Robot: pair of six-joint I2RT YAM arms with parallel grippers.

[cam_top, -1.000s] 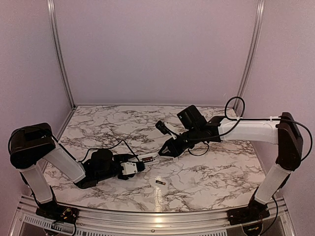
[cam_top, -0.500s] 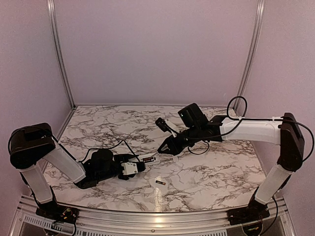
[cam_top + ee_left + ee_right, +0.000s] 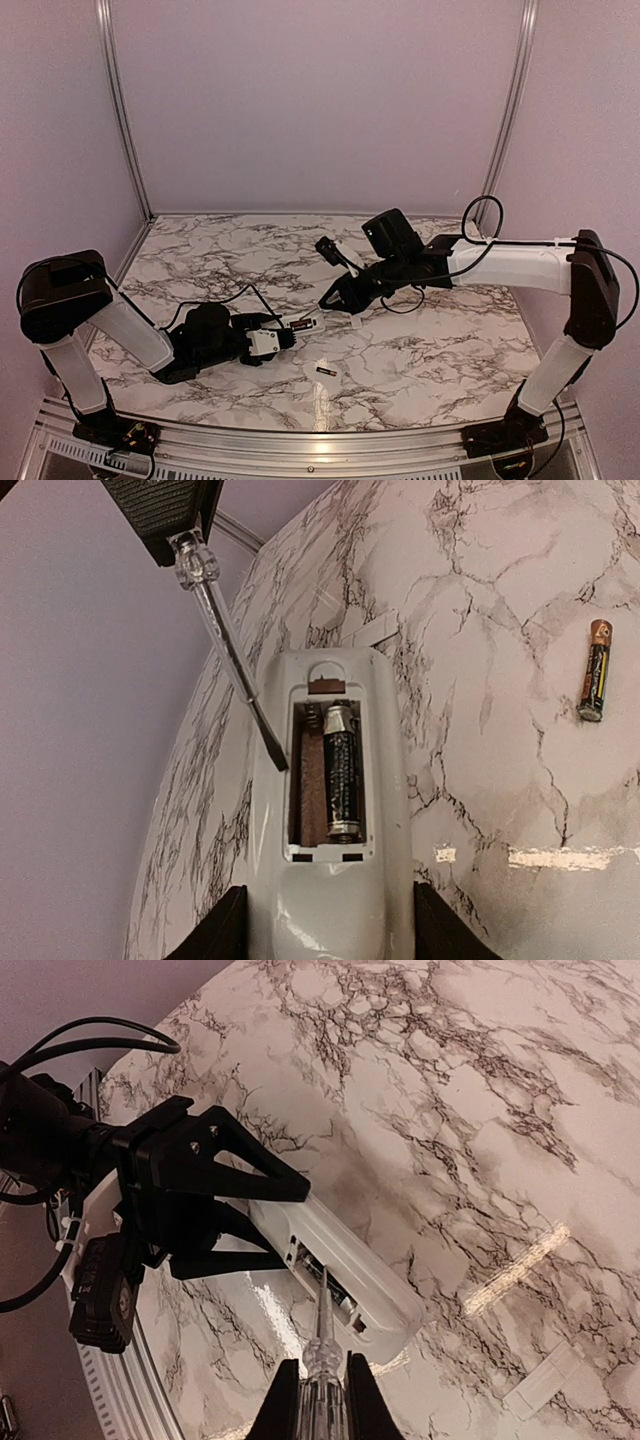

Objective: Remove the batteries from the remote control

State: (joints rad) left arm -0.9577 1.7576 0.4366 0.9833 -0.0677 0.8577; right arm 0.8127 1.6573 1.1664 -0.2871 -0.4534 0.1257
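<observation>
My left gripper (image 3: 330, 922) is shut on the white remote control (image 3: 330, 880), holding it back side up just above the marble table. Its battery bay is uncovered, with one dark battery (image 3: 342, 780) in the right slot and the left slot bare. A second battery (image 3: 596, 670) lies loose on the table (image 3: 325, 371). My right gripper (image 3: 322, 1395) is shut on a clear-handled screwdriver (image 3: 322, 1355). The screwdriver's tip (image 3: 278, 762) rests at the bay's left edge. Seen from above, the right gripper (image 3: 335, 298) hangs just beyond the remote (image 3: 305, 322).
A small white flat cover piece (image 3: 545, 1380) lies on the table past the remote's far end. Purple walls with metal posts (image 3: 120, 110) close in the back and sides. A metal rail (image 3: 300, 445) runs along the near edge. Black cables loop by both arms.
My right gripper has risen a little with the screwdriver. The left gripper, the remote and the loose battery have stayed still.
</observation>
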